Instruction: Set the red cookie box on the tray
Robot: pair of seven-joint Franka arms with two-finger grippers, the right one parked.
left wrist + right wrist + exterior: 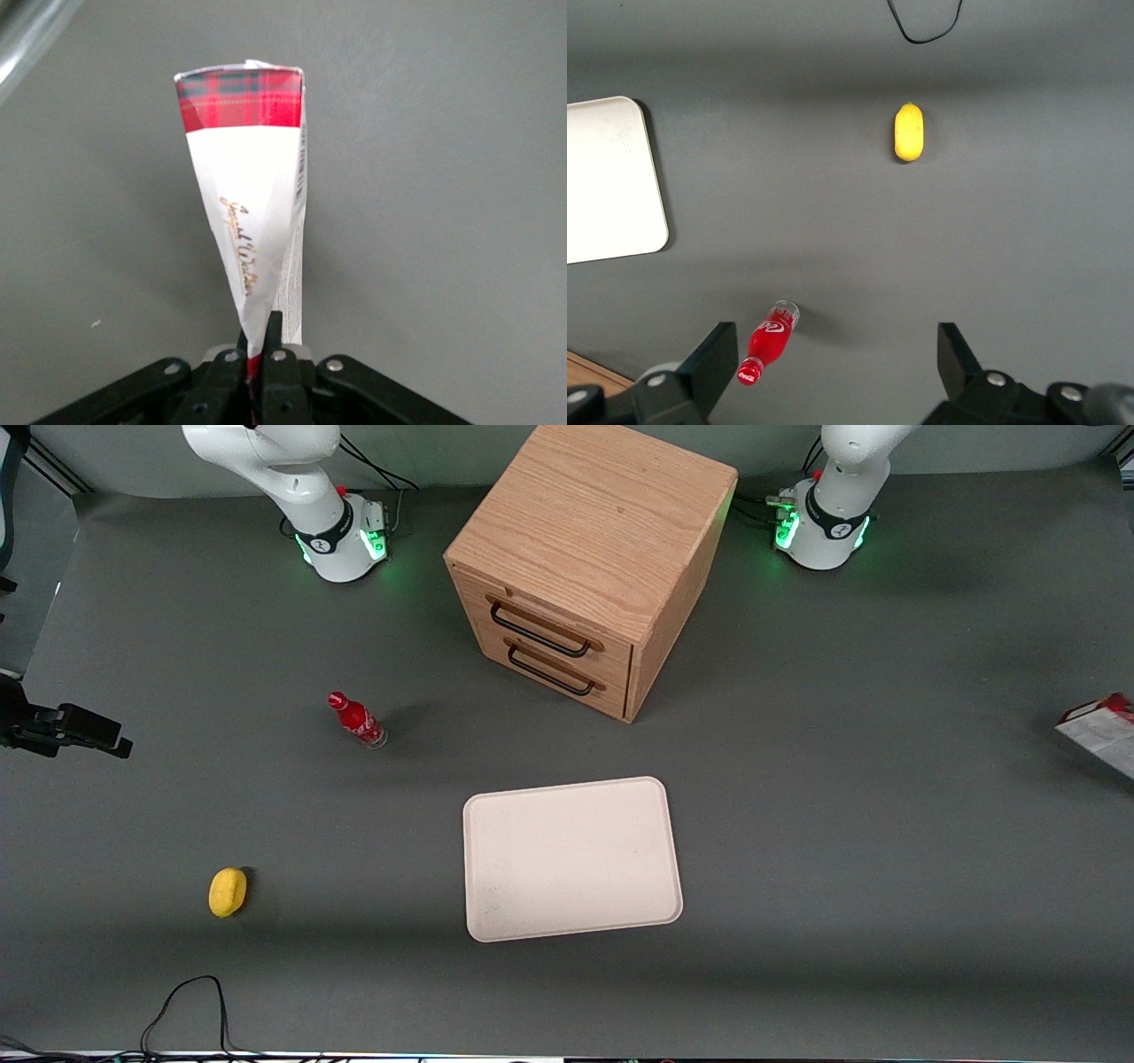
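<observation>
The red cookie box (252,195) stands out from my left gripper (260,341), whose fingers are shut on its thin end. It has a red tartan end and a white face with gold script. Grey table shows beneath it. In the front view only part of the box (1104,729) shows, at the working arm's end of the table and cut by the frame edge; the gripper itself is out of that view. The cream-white tray (571,859) lies flat with nothing on it, nearer to the front camera than the cabinet and far from the box. A corner of the tray (607,181) shows in the right wrist view.
A wooden drawer cabinet (589,567) with two shut drawers stands farther from the front camera than the tray. A small red bottle (356,720) and a yellow lemon-like object (228,891) lie toward the parked arm's end. A black cable (190,1001) loops near the front edge.
</observation>
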